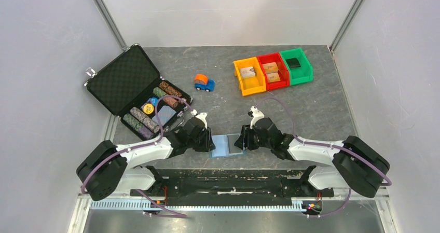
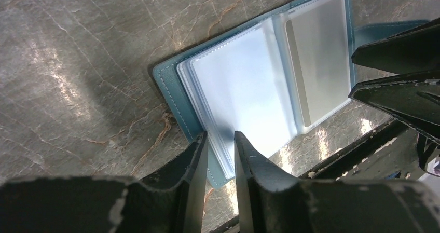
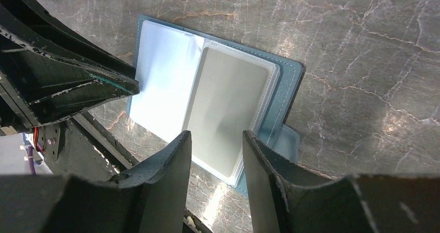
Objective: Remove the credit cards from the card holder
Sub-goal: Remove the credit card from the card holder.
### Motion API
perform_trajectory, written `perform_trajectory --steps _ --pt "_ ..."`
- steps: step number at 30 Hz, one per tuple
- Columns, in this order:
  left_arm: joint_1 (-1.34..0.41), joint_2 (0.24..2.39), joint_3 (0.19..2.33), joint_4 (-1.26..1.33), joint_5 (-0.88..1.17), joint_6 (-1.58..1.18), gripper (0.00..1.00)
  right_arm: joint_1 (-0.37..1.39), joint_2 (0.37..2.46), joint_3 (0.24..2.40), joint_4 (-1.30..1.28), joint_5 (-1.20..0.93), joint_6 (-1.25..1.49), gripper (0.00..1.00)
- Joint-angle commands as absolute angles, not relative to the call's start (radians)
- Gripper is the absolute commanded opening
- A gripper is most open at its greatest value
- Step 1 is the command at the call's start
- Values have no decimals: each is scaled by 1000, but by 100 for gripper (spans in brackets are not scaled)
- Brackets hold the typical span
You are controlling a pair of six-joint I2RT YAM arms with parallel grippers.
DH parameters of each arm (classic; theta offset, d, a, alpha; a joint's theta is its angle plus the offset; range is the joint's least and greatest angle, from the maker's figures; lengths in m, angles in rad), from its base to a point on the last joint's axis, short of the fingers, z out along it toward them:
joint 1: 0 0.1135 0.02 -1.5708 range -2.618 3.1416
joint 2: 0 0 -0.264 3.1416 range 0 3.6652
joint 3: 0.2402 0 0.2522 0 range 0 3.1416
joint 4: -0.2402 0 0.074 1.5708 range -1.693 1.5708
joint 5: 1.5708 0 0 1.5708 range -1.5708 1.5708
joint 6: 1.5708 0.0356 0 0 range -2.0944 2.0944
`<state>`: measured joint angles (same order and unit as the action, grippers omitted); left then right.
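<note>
Presently both arms reach forward from their bases and bend inward, so that the wrists meet low over the near middle of the table (image 1: pixel 311 87) with the fingers pointing down. The card holder (image 1: pixel 227 145) lies open and flat on the table between them. Its clear sleeves face up, and its closing tab (image 3: pixel 285 139) sticks out on the right arm's side.

Left gripper (image 2: pixel 219 137): the jaws stand a narrow gap apart, with the tips at the near edge of the holder's left half. The sleeve stack runs flat through the gap, unpinched.

Right gripper (image 3: pixel 215 137): the jaws stand wider apart over the near edge of the right half, gripping nothing. Whether the tips touch the sleeve cannot be told.

One credit card (image 3: pixel 223 100), pale grey-tan, sits fully inside the top sleeve of the right half.

An open black case (image 1: pixel 122 80) with poker chips (image 1: pixel 148 120) stands at the left rear. A toy car (image 1: pixel 204 82) is mid-table. Orange, red and green bins (image 1: pixel 272 69) stand at the right rear, their contents too small to identify.
</note>
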<state>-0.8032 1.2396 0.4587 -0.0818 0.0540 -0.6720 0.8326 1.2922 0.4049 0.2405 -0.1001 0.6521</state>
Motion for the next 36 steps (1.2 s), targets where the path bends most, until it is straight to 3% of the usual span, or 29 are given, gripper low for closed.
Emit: perform_trajectory --steps 1,17,36 --pt "-801 1252 429 -17 78 -665 31 838 1315 422 296 -110 673 43" --pt "-801 1212 385 43 131 -706 30 839 1274 437 209 -31 670 43" --pt "-802 1227 357 110 167 -739 30 845 1362 444 261 -116 710 43"
